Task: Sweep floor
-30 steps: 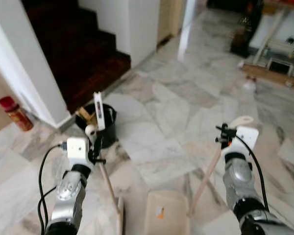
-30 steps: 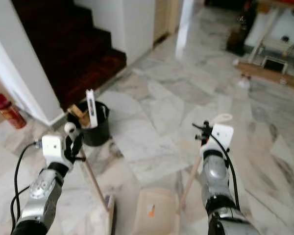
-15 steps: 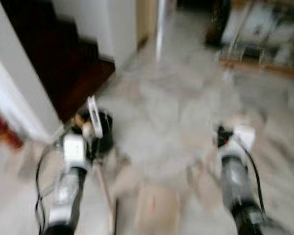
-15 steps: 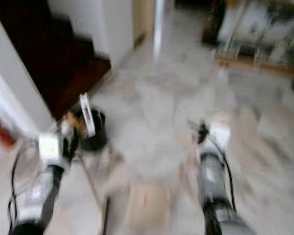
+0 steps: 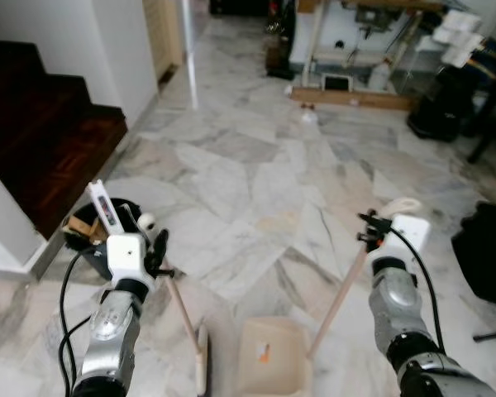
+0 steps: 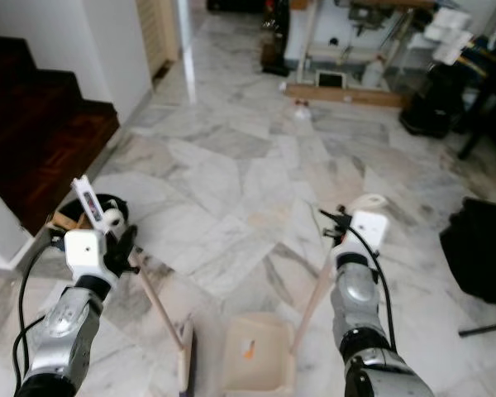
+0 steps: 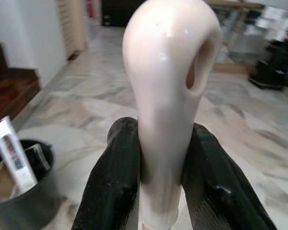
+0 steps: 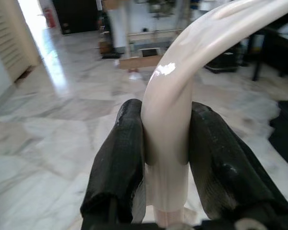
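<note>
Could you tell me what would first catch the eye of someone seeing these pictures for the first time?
The two silver arms stand out, each gripping a long cream handle: the left gripper is shut on the broom, the right gripper on the dustpan, both resting on the marble floor just ahead. A black bin stuffed with rubbish stands beside the left arm, near the dark stairs.

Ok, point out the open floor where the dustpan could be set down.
Open marble floor runs between the stairs and the black bag. It is crowded beside the black bucket and at the far wall around the wooden bench.
</note>
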